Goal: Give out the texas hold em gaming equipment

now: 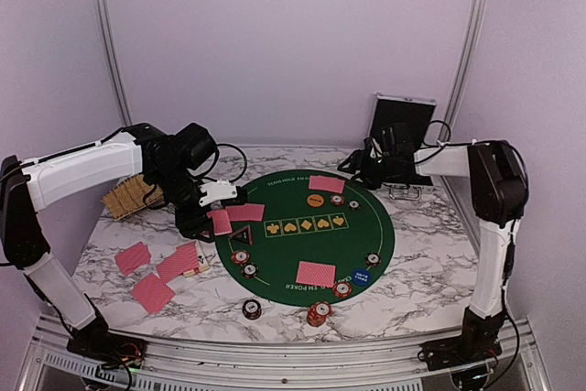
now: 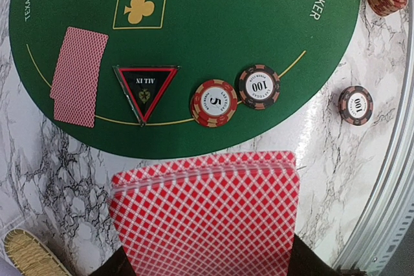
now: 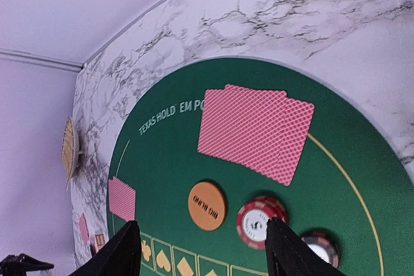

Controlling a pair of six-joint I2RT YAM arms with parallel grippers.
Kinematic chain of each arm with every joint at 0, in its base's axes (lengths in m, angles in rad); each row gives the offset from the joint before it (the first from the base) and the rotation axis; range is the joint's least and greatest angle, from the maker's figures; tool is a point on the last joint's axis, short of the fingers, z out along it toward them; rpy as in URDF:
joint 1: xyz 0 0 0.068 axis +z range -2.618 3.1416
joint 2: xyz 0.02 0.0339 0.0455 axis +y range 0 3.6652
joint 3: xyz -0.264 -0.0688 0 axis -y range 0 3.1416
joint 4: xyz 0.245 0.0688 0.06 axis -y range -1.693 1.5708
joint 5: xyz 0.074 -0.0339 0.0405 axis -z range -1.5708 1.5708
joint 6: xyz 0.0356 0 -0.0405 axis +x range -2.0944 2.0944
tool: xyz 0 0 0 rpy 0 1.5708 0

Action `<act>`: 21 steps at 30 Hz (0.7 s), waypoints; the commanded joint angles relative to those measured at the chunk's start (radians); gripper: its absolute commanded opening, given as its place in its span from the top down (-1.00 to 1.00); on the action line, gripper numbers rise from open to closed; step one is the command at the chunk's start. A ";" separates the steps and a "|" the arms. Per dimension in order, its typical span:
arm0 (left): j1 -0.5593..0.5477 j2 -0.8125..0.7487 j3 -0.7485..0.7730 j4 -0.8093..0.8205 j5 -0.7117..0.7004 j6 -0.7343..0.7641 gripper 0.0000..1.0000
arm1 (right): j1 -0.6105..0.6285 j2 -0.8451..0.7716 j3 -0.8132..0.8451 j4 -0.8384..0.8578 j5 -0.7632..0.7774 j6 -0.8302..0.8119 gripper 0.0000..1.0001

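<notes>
My left gripper (image 1: 213, 215) is shut on a stack of red-backed cards (image 2: 207, 218), held above the mat's left edge. On the green mat (image 1: 302, 244) below it lie a black triangular marker (image 2: 145, 88), a "5" chip (image 2: 213, 103), a "100" chip (image 2: 259, 86) and a card pile (image 2: 79, 75). My right gripper (image 3: 202, 240) is open and empty above the far right of the mat (image 1: 363, 169), over the orange disc (image 3: 207, 205) and a red chip (image 3: 259, 221). Two cards (image 3: 255, 130) lie beyond. A blue disc (image 1: 362, 276) lies near the front card pile (image 1: 316, 273).
Loose cards (image 1: 152, 292) lie on the marble at the left. A straw basket (image 1: 133, 197) stands behind my left arm. The open silver case (image 1: 401, 125) stands at the back right. Chips (image 1: 318, 313) sit on the marble at the mat's front edge.
</notes>
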 commanded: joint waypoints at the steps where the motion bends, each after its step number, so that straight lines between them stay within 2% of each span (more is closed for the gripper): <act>1: 0.004 -0.003 -0.002 -0.035 0.021 -0.005 -0.26 | 0.048 -0.184 -0.120 0.086 -0.021 0.015 -0.30; 6: 0.004 0.003 0.008 -0.034 0.023 -0.006 -0.26 | 0.184 -0.287 -0.281 0.271 -0.167 0.148 -0.39; 12: 0.004 0.008 0.018 -0.033 0.025 -0.011 -0.28 | 0.366 -0.279 -0.421 0.571 -0.234 0.381 -0.43; 15: 0.004 0.008 0.022 -0.033 0.024 -0.013 -0.29 | 0.438 -0.236 -0.416 0.683 -0.250 0.463 -0.43; 21: 0.004 0.007 0.026 -0.033 0.022 -0.015 -0.30 | 0.535 -0.125 -0.340 0.753 -0.263 0.525 -0.43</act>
